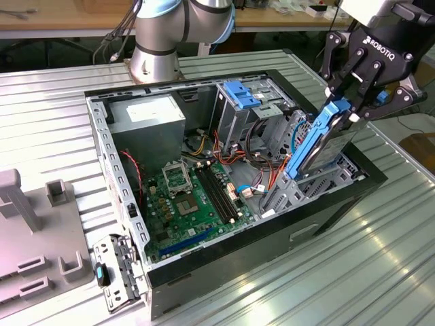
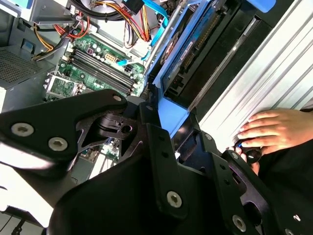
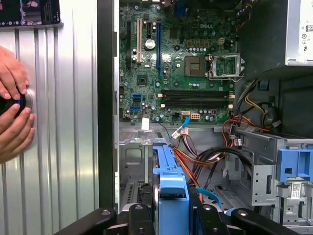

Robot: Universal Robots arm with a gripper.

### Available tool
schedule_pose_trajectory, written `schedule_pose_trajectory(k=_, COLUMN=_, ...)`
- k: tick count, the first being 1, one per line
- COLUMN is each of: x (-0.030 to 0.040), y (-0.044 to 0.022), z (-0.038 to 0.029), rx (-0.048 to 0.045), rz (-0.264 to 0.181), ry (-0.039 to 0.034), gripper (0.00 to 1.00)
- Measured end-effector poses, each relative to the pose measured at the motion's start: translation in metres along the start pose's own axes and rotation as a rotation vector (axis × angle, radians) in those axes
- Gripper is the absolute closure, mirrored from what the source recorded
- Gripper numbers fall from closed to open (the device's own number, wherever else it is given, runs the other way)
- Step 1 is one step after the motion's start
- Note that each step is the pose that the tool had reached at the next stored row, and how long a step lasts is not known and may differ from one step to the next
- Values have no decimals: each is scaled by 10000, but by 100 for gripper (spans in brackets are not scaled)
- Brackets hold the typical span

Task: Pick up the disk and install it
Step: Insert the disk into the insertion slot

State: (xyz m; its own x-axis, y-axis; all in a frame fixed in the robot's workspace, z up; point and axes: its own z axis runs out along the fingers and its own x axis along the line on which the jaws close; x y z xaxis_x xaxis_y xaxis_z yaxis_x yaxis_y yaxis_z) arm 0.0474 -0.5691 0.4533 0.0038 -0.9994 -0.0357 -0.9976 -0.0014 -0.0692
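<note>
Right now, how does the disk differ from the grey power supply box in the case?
The disk stands on edge, tilted, clamped at its upper end by the gripper. The power supply box lies flat in a corner of the case, away from the gripper. The disk is a thin slab with blue rails, while the power supply box is a thick block with no blue. Both are rectangular.

Case (image 1: 319, 217) lies open on table (image 1: 380, 272); mobo (image 1: 183, 204) on its floor, PSU (image 1: 146, 119) in corner by arm base (image 1: 156, 61), disk (image 1: 319, 142) tilted at opp. end.
</note>
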Motion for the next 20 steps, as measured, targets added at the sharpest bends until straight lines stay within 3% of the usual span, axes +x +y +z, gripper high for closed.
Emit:
schedule_pose_trajectory(k=5, x=0, y=-1, z=4, rx=-52, rz=1, ry=-3, gripper=63)
schedule_pose_trajectory(k=8, x=0, y=-10, z=-22, rx=-229, rz=7, ry=-6, gripper=63)
schedule_pose_trajectory(k=10, x=-1, y=-17, z=-31, rx=-288, rz=10, ry=-7, gripper=63)
schedule_pose_trajectory(k=20, x=-1, y=-58, z=-25, rx=-302, rz=10, ry=-4, gripper=63)
